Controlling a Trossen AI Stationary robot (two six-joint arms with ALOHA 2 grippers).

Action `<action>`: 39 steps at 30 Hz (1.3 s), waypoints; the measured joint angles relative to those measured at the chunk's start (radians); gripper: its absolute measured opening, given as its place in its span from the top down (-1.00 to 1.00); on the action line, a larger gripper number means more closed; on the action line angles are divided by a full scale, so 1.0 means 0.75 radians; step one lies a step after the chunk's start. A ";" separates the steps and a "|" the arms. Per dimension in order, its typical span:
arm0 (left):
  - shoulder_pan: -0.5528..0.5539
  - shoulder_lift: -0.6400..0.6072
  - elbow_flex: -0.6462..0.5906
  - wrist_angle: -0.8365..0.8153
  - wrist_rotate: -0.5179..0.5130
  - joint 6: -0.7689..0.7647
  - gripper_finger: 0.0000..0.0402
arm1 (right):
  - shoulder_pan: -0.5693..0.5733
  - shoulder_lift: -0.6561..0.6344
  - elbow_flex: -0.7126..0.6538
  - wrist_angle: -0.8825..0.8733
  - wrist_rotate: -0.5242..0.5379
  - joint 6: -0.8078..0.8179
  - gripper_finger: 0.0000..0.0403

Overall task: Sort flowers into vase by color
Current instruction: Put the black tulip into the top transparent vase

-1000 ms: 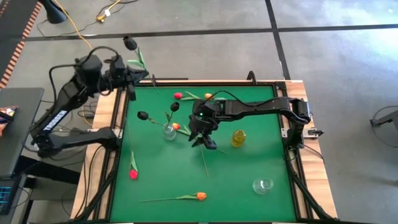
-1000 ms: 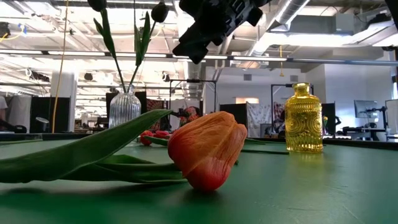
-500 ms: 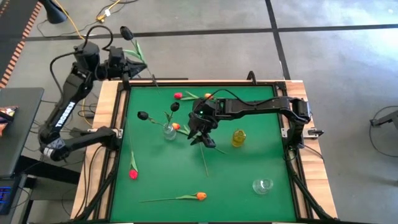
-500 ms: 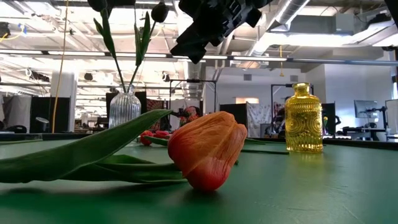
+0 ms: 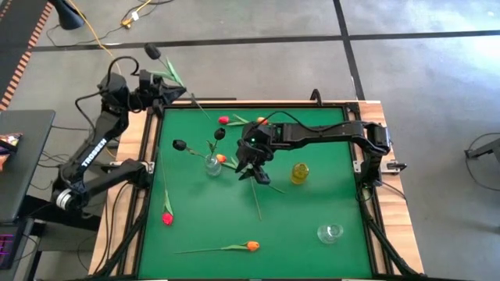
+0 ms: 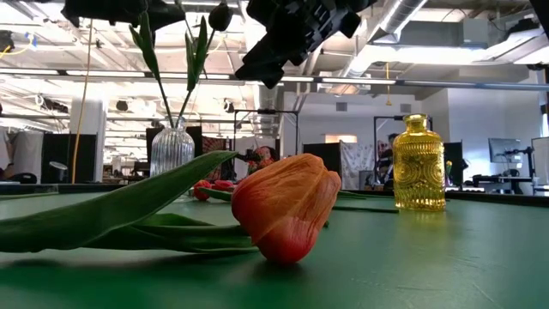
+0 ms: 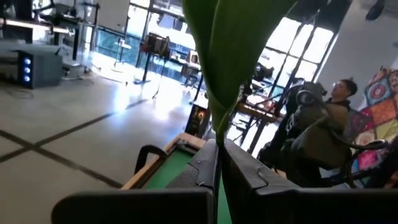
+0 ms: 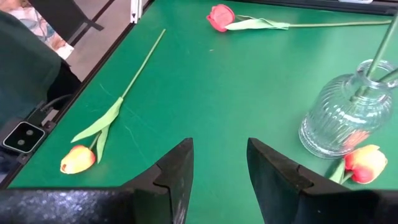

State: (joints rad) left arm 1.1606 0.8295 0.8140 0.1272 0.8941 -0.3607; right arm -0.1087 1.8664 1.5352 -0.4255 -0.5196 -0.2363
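Above table's corner — left hand (image 5: 166,87) raised

left gripper (image 5: 166,90) — jaws shut (raised off-table) | right gripper (image 5: 251,170) — jaws apart, mid-table

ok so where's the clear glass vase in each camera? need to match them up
High view: glass vase left of the table's centre, beside the right arm's gripper.
Low view: glass vase in the left background, behind the big orange tulip.
Left wrist view: not in it.
Right wrist view: glass vase at the picture's right edge.
Shared landmark: the green stems standing in it, also seen low and from the right wrist.
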 joint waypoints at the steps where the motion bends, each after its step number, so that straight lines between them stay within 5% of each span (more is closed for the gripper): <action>1: 0.001 -0.014 -0.011 -0.008 0.000 0.001 1.00 | -0.001 0.000 0.000 -0.001 0.000 0.001 0.13; 12: -0.002 -0.105 -0.104 -0.042 0.140 -0.092 1.00 | 0.000 0.000 0.000 -0.001 -0.003 0.001 0.13; 23: -0.022 -0.163 -0.105 -0.355 0.186 0.002 1.00 | 0.000 0.000 0.000 -0.001 -0.008 0.001 0.13; 28: -0.100 -0.166 -0.106 -0.560 0.065 0.182 1.00 | 0.000 0.000 0.000 -0.001 -0.008 0.001 0.13; 39: -0.302 -0.165 -0.106 -0.565 -0.154 0.258 1.00 | 0.000 0.000 0.000 0.000 -0.007 0.001 0.13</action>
State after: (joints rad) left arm 0.9344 0.7056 0.7345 -0.2968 0.7785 -0.1673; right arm -0.1089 1.8664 1.5352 -0.4255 -0.5251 -0.2359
